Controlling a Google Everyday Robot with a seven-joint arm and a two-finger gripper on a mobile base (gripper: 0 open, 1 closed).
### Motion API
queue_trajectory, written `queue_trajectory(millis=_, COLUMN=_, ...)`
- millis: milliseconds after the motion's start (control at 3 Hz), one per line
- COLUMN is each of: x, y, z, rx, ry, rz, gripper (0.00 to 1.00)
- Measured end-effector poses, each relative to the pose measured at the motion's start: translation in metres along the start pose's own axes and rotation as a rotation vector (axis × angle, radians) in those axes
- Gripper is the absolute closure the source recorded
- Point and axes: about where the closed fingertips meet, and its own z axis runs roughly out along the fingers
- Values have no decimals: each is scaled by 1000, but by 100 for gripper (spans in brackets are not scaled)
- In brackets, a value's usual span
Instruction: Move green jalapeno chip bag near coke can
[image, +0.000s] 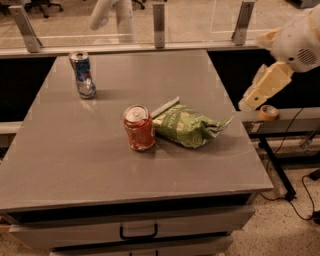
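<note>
Grey and matte, the tabletop fills most of the frame, with a drawer front and its dark handle under the near edge. Behind the far edge a glass barrier on metal posts runs across the top of the frame. Beyond it lie a pale floor and a white shape that is too blurred to name.

At the upper left of the table a blue and silver can stands upright, well apart from everything else. Near the middle stands the coke can, also upright, with its silver top showing. The green jalapeno chip bag lies flat just to its right. The bag's left end is touching or nearly touching the can, and its crimped right end points toward the table's right edge.

At the upper right of the frame, past the table's edge and raised above it, hangs the gripper. Its cream fingers are apart, hold nothing, and are clear of the bag. Below it an orange tape roll sits on a lower side shelf. At the lower right of the frame dark cables trail over the speckled floor.
</note>
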Motion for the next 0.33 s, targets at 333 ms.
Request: queue_trajectory(millis=333, x=-1, y=-6, z=-1, rx=26, ry=-6, rz=1, gripper=0)
